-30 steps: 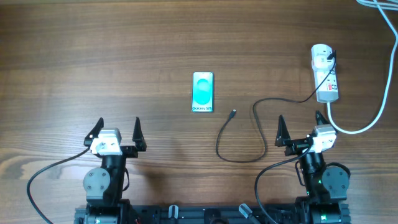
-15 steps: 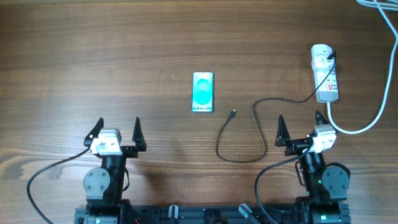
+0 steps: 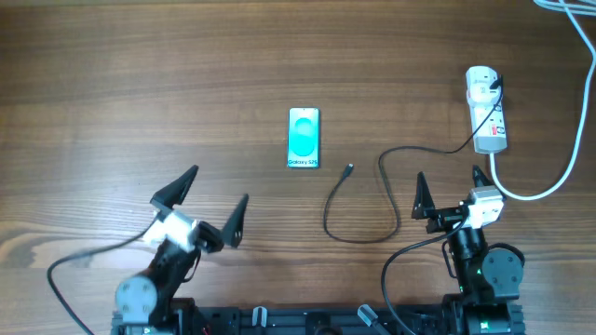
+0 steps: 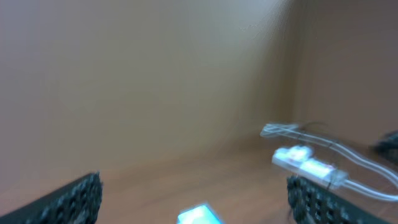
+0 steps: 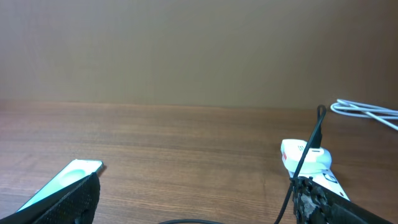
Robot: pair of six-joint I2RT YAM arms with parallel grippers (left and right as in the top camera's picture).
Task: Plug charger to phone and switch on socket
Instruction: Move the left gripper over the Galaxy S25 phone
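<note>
While the overhead view looks down on the wooden table (image 3: 112, 84), the phone (image 3: 304, 138) lies screen-up near its middle; the charger (image 3: 346, 171) has its free tip near the phone's lower right corner, apart from it, and its cable loops back to the socket (image 3: 486, 121) at far right; the left gripper (image 3: 219, 183) and the right gripper (image 3: 448, 174) both stand wide apart, empty. From the left wrist, all is blurred; spread fingers (image 4: 68, 199) frame the phone (image 4: 199, 215) and socket (image 4: 308, 165). From the right wrist, parted fingers (image 5: 68, 202) hold nothing; the phone (image 5: 62, 177) lies left, the socket (image 5: 305, 155) right.
</note>
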